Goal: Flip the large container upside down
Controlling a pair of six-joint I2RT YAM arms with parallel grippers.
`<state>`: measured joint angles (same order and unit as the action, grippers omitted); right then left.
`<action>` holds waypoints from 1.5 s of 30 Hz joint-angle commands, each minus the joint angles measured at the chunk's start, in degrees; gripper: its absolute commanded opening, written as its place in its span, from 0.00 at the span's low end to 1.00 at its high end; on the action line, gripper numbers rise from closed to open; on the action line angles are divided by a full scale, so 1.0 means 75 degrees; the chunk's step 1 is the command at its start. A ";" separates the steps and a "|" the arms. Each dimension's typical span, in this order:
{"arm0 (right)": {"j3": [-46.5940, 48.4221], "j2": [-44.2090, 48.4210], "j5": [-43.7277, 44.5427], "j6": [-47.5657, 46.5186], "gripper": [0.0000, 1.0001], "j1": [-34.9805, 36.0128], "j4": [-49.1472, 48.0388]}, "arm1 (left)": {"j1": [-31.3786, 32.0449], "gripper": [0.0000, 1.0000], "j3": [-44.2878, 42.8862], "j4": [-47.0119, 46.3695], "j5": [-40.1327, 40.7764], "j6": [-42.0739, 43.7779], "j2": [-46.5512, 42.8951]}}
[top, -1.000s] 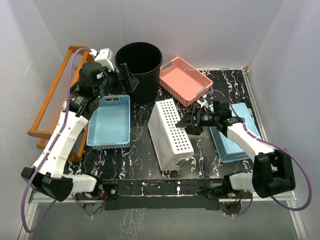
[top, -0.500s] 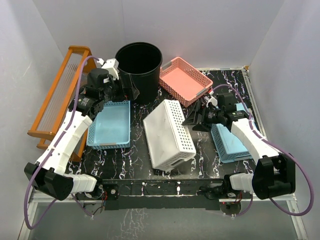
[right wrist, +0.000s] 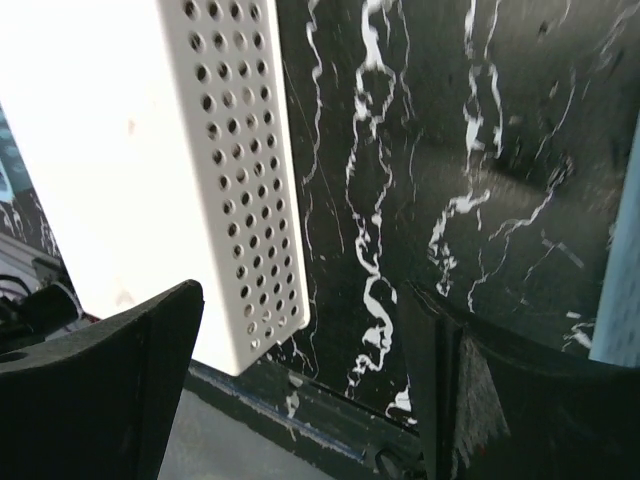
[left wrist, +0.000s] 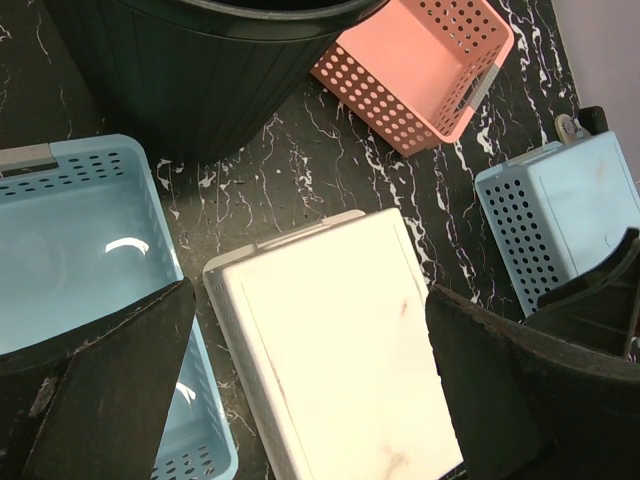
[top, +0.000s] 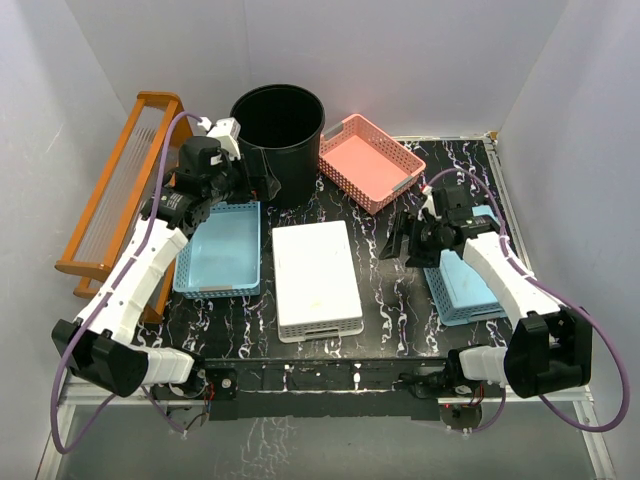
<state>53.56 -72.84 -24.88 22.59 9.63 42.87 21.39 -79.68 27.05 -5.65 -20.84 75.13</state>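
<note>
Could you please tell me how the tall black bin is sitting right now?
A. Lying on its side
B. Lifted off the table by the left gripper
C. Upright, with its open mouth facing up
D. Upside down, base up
C: in the top view the large container stands on its base with its dark interior open to the camera, behind the white basket.
</note>
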 commanded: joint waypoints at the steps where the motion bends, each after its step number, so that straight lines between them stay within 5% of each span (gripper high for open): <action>1: 0.1191 0.0013 0.0547 -0.0489 0.77 0.0023 -0.0260 | -0.0004 0.99 0.0147 -0.0102 -0.0149 -0.0046 -0.0028; 10: 0.3776 -0.1937 0.1281 -0.0906 0.80 0.0863 -0.1715 | 0.0002 0.99 0.0825 0.0378 -0.0195 -0.0256 -0.0235; 19: 0.6818 -0.5578 0.2441 -0.2208 0.75 0.1376 -0.1596 | 0.0003 0.99 0.1595 0.1347 0.0065 -0.0164 -0.0817; 27: 0.8142 -0.7132 0.2483 -0.2661 0.67 0.1444 -0.1246 | -0.0004 0.99 0.1597 0.1249 -0.0225 -0.0212 -0.0871; 31: 0.8578 -0.7531 0.2552 -0.2630 0.42 0.1436 -0.0939 | -0.0004 0.99 0.1571 0.1178 -0.0338 -0.0220 -0.0868; 35: 0.8487 -0.7347 0.2610 -0.2474 0.28 0.1446 -0.0963 | -0.0004 0.99 0.1468 0.1154 -0.0270 -0.0096 -0.0897; 38: 0.8292 -0.6970 0.2469 -0.2297 0.06 0.1439 -0.1150 | -0.0004 0.99 0.1265 0.1209 -0.0146 0.0010 -0.0848; 45: 0.8306 -0.6089 0.2368 -0.1685 0.00 0.1322 -0.1214 | -0.0004 0.99 0.1088 0.1131 -0.0151 0.0066 -0.0727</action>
<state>114.54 -127.15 -6.00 6.20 20.45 37.21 21.39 -69.08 35.59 -6.61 -21.28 69.30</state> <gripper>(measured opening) 0.056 0.986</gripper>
